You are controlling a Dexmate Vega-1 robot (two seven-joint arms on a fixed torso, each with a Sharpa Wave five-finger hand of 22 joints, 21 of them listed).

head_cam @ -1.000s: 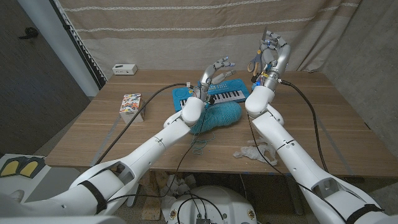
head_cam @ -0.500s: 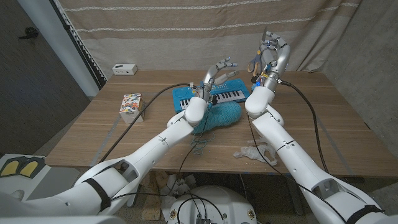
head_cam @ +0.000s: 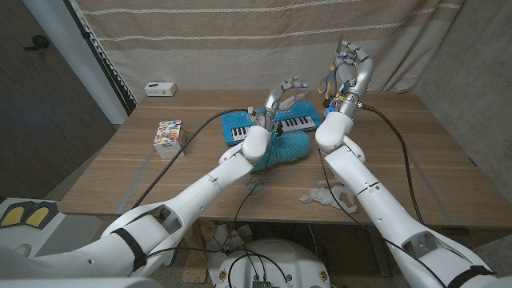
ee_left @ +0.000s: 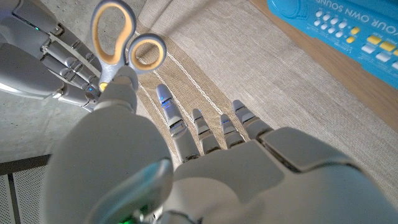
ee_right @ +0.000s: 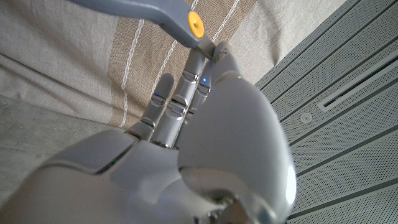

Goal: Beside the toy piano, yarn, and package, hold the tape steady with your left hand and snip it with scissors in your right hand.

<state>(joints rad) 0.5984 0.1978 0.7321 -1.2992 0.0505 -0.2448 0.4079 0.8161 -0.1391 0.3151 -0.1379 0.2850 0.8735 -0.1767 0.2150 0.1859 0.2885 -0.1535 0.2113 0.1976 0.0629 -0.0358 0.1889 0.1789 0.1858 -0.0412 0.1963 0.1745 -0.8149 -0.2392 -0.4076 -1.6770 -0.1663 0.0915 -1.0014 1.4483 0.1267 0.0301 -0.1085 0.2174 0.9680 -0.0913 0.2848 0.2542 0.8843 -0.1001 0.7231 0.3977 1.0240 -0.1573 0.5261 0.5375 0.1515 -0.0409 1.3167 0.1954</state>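
Glossy plastic toy piano [head_cam: 272, 122] and fuzzy teal yarn [head_cam: 290, 148] lie on a matt wooden table [head_cam: 416, 152].

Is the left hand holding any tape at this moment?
No: in the head view the left hand is raised over the toy piano with fingers spread and nothing in it.

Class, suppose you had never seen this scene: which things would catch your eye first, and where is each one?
First, the two white robot hands raised over the far side of the wooden table: the right hand holds orange-handled scissors up against the curtain, while the left hand hovers with its fingers spread. Below the left hand lies the bright blue toy piano, with teal yarn heaped just in front.
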